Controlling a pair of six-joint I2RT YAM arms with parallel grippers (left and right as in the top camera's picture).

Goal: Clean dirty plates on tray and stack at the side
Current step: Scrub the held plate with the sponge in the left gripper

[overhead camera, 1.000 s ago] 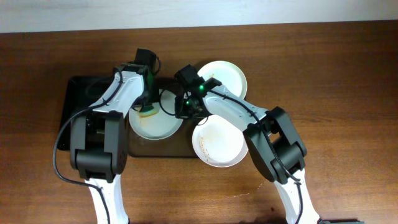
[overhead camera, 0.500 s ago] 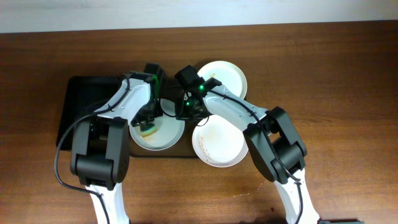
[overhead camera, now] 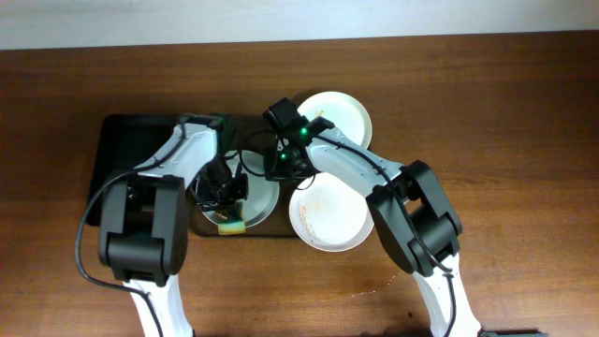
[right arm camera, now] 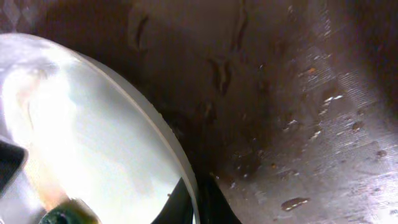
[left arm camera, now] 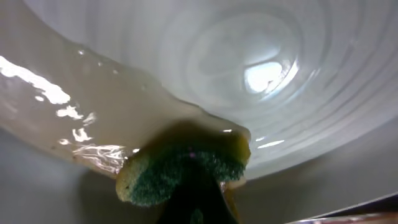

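Down sweeps the yellow-green sponge, clamped in the left jaws, to the near rim of the round white plate. The right jaws pinch the right rim, steadying it on the brown rectangular tray.

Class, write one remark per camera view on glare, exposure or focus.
Overhead: sharp and evenly lit, though the far plate is nearly washed out. Left wrist: hot glare spot on the wiped plate, sponge soft. Right wrist: that plate overexposed and blurred, tray dark.
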